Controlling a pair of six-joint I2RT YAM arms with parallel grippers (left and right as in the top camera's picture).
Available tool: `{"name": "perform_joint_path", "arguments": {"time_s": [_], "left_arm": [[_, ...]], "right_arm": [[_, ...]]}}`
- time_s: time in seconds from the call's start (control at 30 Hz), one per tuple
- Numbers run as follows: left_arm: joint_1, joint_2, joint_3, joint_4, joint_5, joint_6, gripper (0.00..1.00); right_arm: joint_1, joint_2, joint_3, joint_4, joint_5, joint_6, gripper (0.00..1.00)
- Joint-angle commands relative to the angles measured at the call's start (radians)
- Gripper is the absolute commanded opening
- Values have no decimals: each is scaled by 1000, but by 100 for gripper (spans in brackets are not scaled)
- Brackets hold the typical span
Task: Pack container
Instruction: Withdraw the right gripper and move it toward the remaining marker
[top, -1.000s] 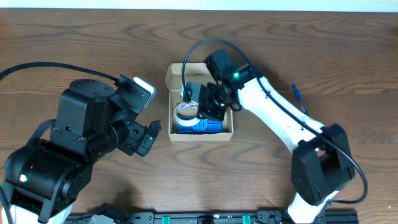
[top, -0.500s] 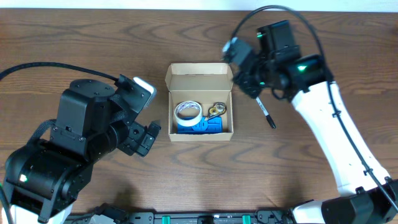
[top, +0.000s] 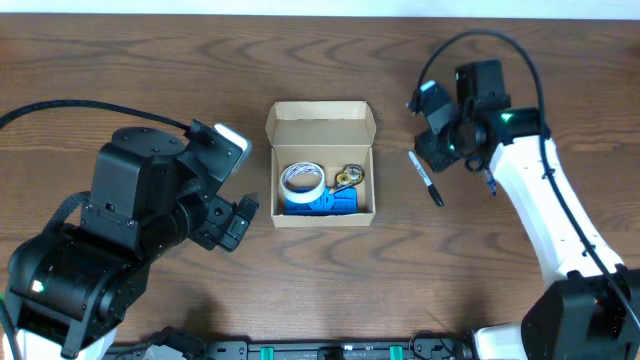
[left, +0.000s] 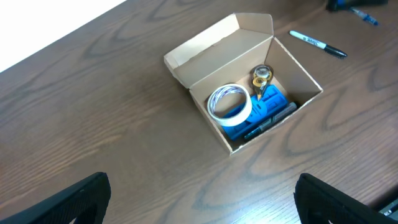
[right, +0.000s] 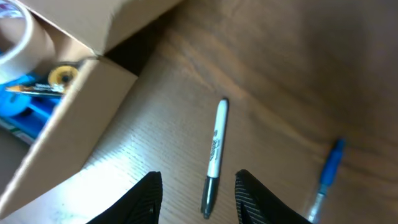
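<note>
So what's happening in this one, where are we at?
A two-arm robot is packing an open cardboard box. Inside it lie a roll of white tape, a blue item and a small gold piece. The right gripper, jaws apart and empty, hovers over a black marker on the table right of the box; a blue pen lies beyond. The left gripper waits open, off to the left.

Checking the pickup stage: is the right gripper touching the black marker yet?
Apart. The right wrist view shows the marker lying on the table beyond the right gripper, wood visible between.
</note>
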Motion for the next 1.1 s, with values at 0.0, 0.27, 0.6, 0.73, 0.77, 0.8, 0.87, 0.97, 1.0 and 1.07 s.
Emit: {"name": "perform_joint_path", "arguments": {"time_s": [0.0,0.27,0.6,0.73,0.77,0.8,0.87,0.97,1.0,1.07], "left_arm": [[3,0,13,0,-7,-10,95],[3,0,13,0,-7,-10,95],[3,0,13,0,-7,-10,95],[3,0,13,0,-7,-10,95],[3,0,13,0,-7,-10,95],[3,0,13,0,-7,-10,95],[3,0,13,0,-7,-10,95],[3,0,13,0,-7,-10,95],[3,0,13,0,-7,-10,95],[3,0,13,0,-7,-10,95]], "right_arm": [[-6,8,-77,54,14,49,45],[-6,8,-228,223,108,141,61],[-12,77,-306,320,129,206,59],[-16,123,-306,335,129,217,57],[-17,130,-306,338,129,219,56],[-16,139,-306,340,128,220,56],[-17,150,-306,344,124,220,55],[-19,164,-306,357,121,220,55],[-20,169,-306,360,121,220,55],[-21,177,-306,368,118,220,55]]}}
